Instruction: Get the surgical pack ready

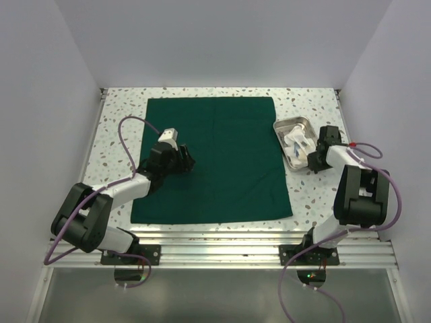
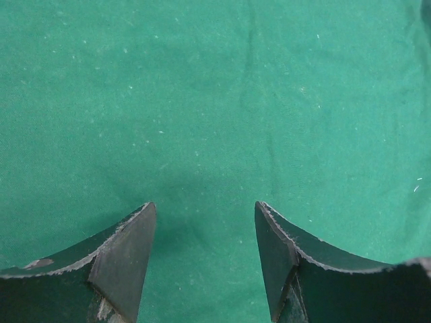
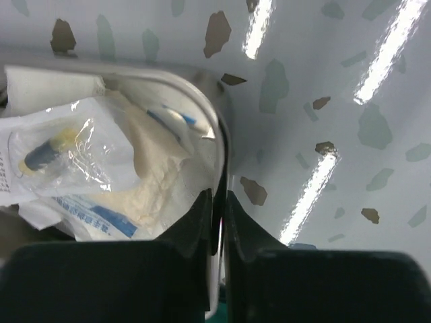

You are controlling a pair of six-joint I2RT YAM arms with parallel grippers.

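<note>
Left fingers gape wide over the drape; right fingers pinch the tray rim.

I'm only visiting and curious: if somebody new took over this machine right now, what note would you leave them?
Left gripper: open, low over the green cloth, holding nothing.
Right gripper: shut on the rim of the steel tray.
Things: the cloth lies spread flat on the table. The tray, with white packets inside, sits beside the cloth's right edge.
Done: cloth laid out.
Left: probably move the tray onto the cloth, then wrap it.
</note>
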